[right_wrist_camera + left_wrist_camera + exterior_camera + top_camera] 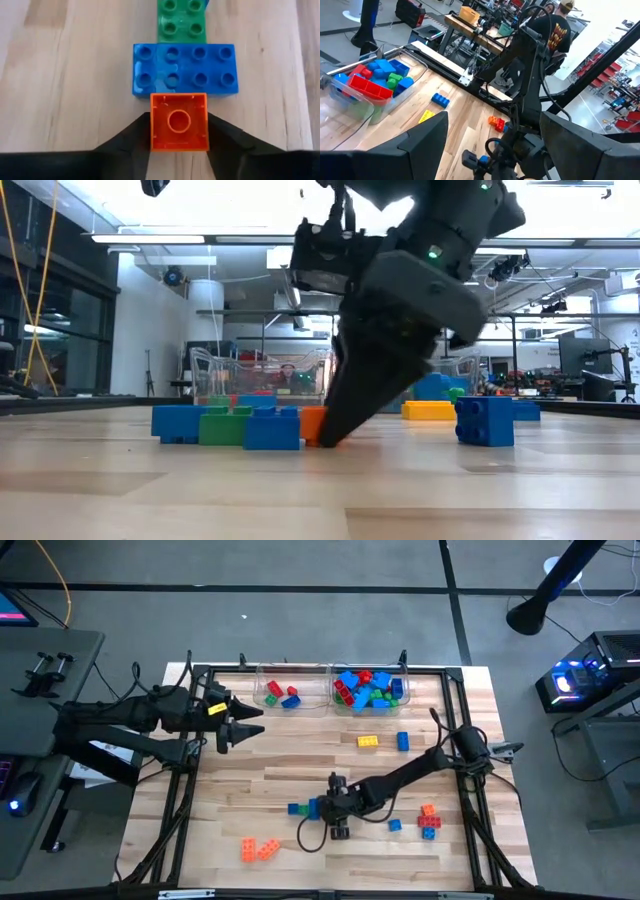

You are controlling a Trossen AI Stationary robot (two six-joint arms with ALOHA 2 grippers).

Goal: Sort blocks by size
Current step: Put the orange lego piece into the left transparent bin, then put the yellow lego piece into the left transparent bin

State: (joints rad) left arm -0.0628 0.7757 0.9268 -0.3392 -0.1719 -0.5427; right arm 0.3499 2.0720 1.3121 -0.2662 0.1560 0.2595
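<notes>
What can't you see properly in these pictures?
- High view: the small orange block held by the right gripper is hidden under that arm.
- Right wrist view: the green block is cut off by the picture's edge.
- Low view: the right gripper hides part of the orange block.
- High view: blocks in the fuller bin overlap, so they cannot be counted.

Dark arms w/ black cables, yellow tag point(216, 709).

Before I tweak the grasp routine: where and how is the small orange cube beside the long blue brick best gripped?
Grip the orange cube across its two free side walls, coming from above on the side away from the long blue brick. That brick lies against its far face, so only the flanks are open. The right gripper already has a finger on each flank. The left gripper waits by the table's left edge.
</notes>
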